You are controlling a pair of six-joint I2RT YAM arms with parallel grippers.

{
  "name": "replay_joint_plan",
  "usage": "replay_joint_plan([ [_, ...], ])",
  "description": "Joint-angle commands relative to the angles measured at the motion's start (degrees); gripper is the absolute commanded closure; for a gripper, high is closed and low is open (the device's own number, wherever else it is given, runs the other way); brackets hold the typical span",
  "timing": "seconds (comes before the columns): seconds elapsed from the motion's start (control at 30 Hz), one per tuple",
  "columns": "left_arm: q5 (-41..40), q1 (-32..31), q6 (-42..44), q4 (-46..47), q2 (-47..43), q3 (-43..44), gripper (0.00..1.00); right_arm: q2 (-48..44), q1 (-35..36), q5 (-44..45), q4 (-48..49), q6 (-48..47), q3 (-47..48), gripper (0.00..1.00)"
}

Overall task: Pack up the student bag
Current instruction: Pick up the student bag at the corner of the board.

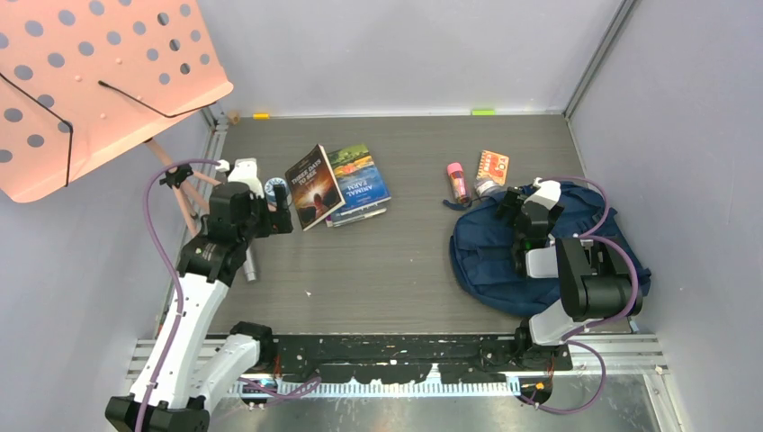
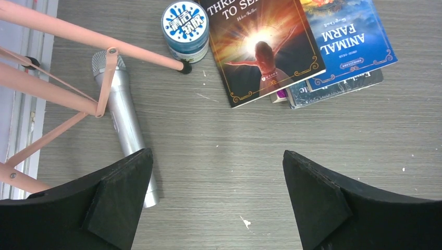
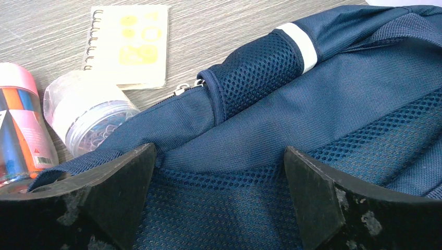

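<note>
Under R arm (image 1: 589,283), student bag (image 1: 486,256) partly hidden; L fingers (image 2: 117,200) & R fingers (image 3: 318,200) spread wide, empty.

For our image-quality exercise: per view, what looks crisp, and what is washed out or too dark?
Top external: even light, the student bag casts little shadow. Left wrist: table grain crisp, fingers nearly featureless black. Right wrist: bag mesh sharp, spiral notebook washed out.
</note>
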Motion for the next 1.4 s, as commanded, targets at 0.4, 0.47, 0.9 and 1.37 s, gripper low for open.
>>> replay_joint_plan([
  [0.4, -1.7, -0.1, -0.3, 0.2, 2.4, 0.7, 0.01, -13.1, -0.1, 5.9, -26.0, 5.3, 9.7, 0.00],
  [0.47, -1.7, -0.1, -0.3, 0.3, 2.2, 0.4, 0.01, -16.7, -0.1, 8.7, -39.3, 9.7, 15.3, 0.00],
  [0.9, 0.4, -0.2, -0.2, 0.5, 1.0, 0.1, 0.01, -27.6, -0.1, -9.5, -61.6, 13.4, 20.7, 0.02],
  [1.37, 2.6, -0.1, 0.8, 0.3, 0.6, 0.1, 0.01, -24.7, 16.6, -9.1, -96.9, 18.1, 33.3, 0.14],
])
